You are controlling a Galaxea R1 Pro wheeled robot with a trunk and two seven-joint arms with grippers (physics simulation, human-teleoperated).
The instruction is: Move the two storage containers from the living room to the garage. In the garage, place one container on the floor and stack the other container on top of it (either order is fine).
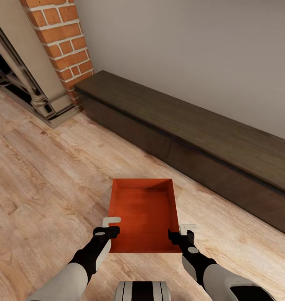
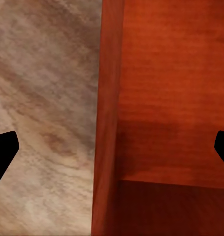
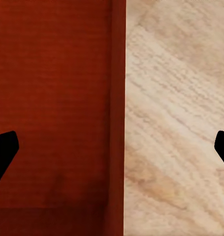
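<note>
An orange-red storage container (image 1: 143, 215) is lying on the light wood plank floor (image 1: 42, 175) of the living room, directly in front of the robot and between its two arms. Its long axis is running away from the robot toward the long dark low cabinet (image 1: 192, 138) by the wall, with one short end pointing at the cabinet and the other at the robot's base. It is sitting flat with its open side facing up, and nothing is showing inside it. A red brick fireplace (image 1: 63, 42) is standing at the far left, next to the cabinet's end.

The left gripper (image 1: 110, 225) is hovering over the container's left long wall near the close corner, and the right gripper (image 1: 182, 234) is sitting likewise over the right long wall. In the left wrist view the jaws are standing wide apart, the dark fingertips (image 2: 3, 152) straddling the container wall (image 2: 108, 118), one over the floor and one over the container's bottom. The right wrist view is showing the same: fingertips (image 3: 3, 152) spread wide, the wall (image 3: 117, 118) running between them, nothing gripped.
</note>
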